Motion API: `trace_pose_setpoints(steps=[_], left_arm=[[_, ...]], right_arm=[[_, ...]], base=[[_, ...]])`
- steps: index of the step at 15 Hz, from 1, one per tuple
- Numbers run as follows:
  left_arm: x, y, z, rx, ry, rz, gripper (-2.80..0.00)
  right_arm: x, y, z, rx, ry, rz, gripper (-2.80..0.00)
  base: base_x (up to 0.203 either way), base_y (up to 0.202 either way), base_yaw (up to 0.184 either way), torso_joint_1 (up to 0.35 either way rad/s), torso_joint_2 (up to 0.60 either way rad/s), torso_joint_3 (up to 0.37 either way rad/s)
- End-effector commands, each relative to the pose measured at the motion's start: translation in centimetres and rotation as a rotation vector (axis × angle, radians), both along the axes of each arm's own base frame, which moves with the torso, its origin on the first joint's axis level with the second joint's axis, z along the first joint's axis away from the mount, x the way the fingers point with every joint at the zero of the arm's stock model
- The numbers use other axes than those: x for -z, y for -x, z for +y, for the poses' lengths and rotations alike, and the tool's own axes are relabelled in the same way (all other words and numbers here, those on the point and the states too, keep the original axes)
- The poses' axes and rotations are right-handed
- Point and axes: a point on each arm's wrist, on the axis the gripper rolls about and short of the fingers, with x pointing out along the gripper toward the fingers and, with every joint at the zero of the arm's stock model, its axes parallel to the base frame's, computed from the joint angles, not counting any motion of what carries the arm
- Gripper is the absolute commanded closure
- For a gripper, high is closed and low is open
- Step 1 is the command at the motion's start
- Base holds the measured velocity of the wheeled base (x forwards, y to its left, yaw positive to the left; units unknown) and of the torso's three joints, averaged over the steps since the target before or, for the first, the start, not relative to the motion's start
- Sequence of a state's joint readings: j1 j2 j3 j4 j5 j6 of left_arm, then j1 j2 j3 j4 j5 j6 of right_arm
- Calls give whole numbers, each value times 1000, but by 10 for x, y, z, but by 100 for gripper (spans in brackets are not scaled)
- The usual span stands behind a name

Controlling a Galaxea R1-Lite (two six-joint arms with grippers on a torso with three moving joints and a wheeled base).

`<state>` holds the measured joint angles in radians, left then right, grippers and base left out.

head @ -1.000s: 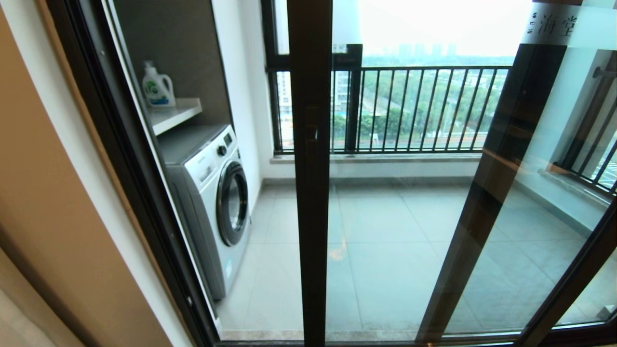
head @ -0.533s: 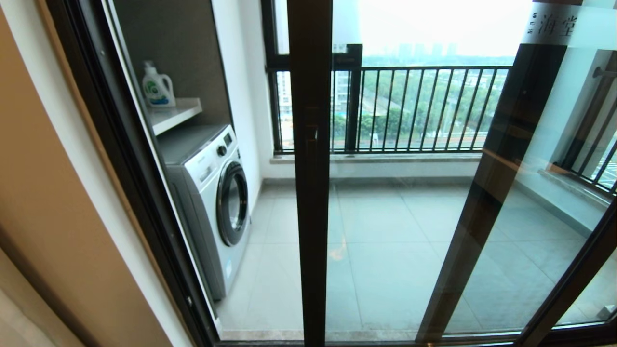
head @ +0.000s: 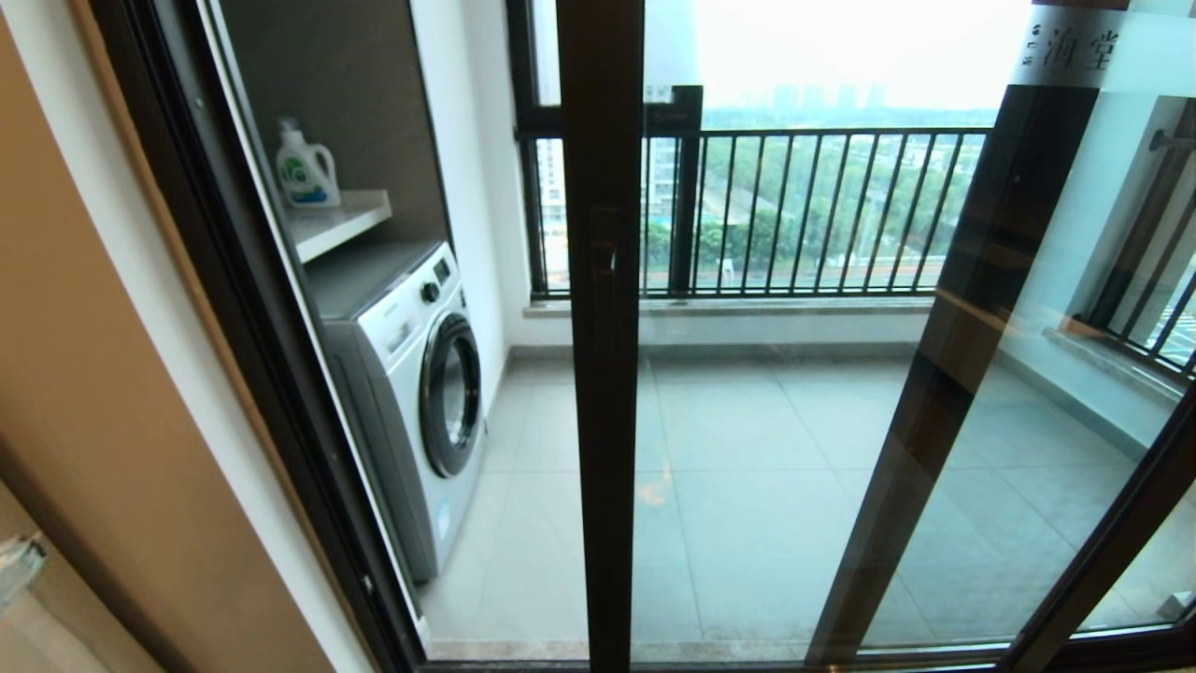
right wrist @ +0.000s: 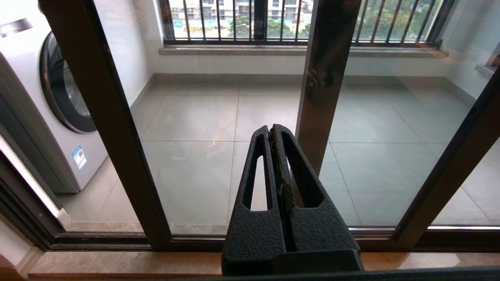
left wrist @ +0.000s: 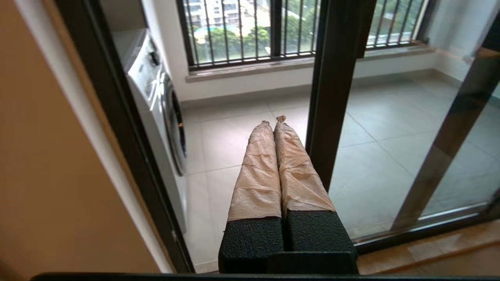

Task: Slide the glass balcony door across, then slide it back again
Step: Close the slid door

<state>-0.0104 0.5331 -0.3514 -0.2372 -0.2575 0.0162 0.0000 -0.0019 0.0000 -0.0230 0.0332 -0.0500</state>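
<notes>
Glass balcony door (head: 794, 421), tall clear panel in a dark brown metal frame, fills centre to right of the head view. Its leading stile runs top to bottom just left of frame centre, with the dark bar handle (head: 605, 271) on it at mid-height. Frosted top strip with Chinese characters (head: 1074, 45) sits at upper right. Door stands part open: there is a gap between the stile and the dark outer door frame (head: 252, 355) along the left.

Through the gap, centre-left: white front-loading washing machine (head: 411, 393), with a white detergent bottle (head: 306, 168) on the white shelf (head: 341, 220) above it. Black-framed window with vertical railing bars (head: 822, 210) spans the upper centre, grey tiled balcony floor (head: 747, 467) below it.

Left gripper (left wrist: 274, 121), fingers wrapped in tan tape, jaws pressed together on nothing, sits in the gap just beside the stile in the left wrist view; contact with the stile cannot be told. A sliver of something pale and out of focus shows at the lower left edge of the head view.

Right gripper (right wrist: 271, 130), black, jaws closed and empty, hangs in front of the glass, near the floor track (right wrist: 234, 242).
</notes>
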Motion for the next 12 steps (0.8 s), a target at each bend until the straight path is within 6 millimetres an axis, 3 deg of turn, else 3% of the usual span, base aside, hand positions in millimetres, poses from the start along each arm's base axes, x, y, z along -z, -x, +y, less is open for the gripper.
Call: trace_pose_setpoints(steps=[1,5,7,10,12], left_arm=[[-1,-66,-2,33,1,178,0],[8,-169,-11,97,-2,236,0],[4,-206,-35,140,-10,172,0],[-14,-218,-100,218,5,81,0],[-20,-224,-130,221,19,81,0]], right_arm=[[3,-1,0,-1,1,11,0],[3,-1,0,-1,1,10,0],[3,-1,0,-1,1,10,0],[2,-1,0,-1,1,8,0],[3,-1,0,-1,1,11,0]], base=[[0,0,0,0,0,0],[0,0,0,0,0,0],[0,0,0,0,0,0],[0,0,0,0,0,0],[0,0,0,0,0,0]])
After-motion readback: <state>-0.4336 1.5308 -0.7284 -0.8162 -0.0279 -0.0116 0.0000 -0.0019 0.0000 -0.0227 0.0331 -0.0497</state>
